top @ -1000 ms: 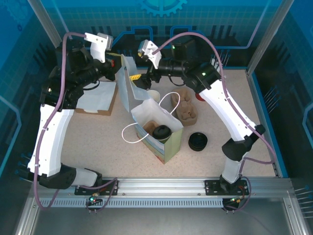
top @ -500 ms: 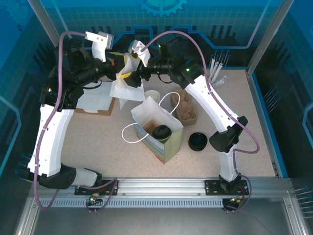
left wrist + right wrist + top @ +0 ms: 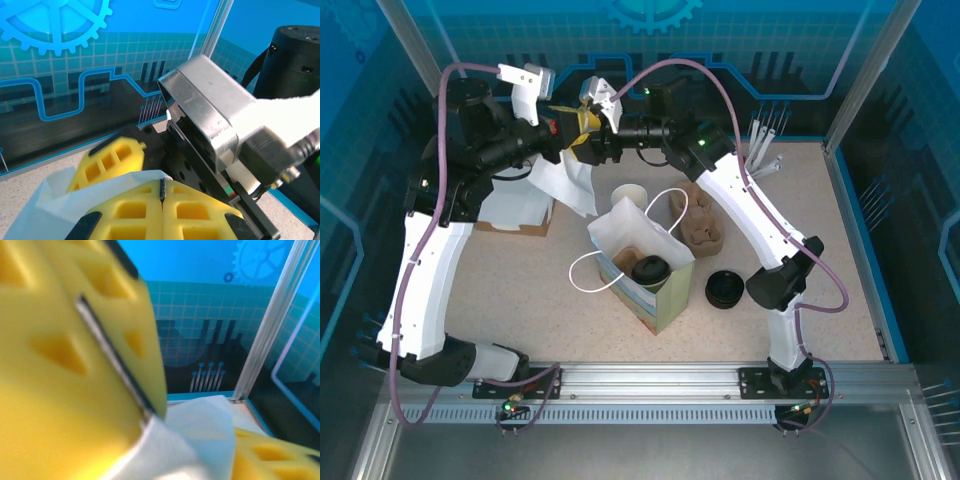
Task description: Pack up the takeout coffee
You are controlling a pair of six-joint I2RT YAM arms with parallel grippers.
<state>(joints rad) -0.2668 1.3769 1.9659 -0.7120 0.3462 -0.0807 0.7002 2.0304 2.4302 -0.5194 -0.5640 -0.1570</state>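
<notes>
The takeout coffee (image 3: 650,271), a cup under a black lid, stands in a brown carrier inside the white paper bag (image 3: 665,300) at mid-table. An open paper cup (image 3: 631,195), white inside, stands just behind the bag. High at the back left, my left gripper (image 3: 569,129) (image 3: 162,192) is shut on a white napkin (image 3: 568,180) (image 3: 47,205) that hangs below it. My right gripper (image 3: 590,137) (image 3: 192,452) meets it head-on. Its yellow fingers (image 3: 107,160) (image 3: 272,455) stand apart on either side of the napkin's (image 3: 200,425) top edge.
A stack of napkins on a brown tray (image 3: 515,212) lies at the back left. A second brown pulp carrier (image 3: 702,226) sits right of the bag, and a stack of black lids (image 3: 725,289) lies in front of it. White straws (image 3: 766,140) stand at the back right.
My right arm has swung left to the napkin in my left gripper, and its jaws have narrowed from wide open. The napkin has shifted slightly and now hangs lower.
</notes>
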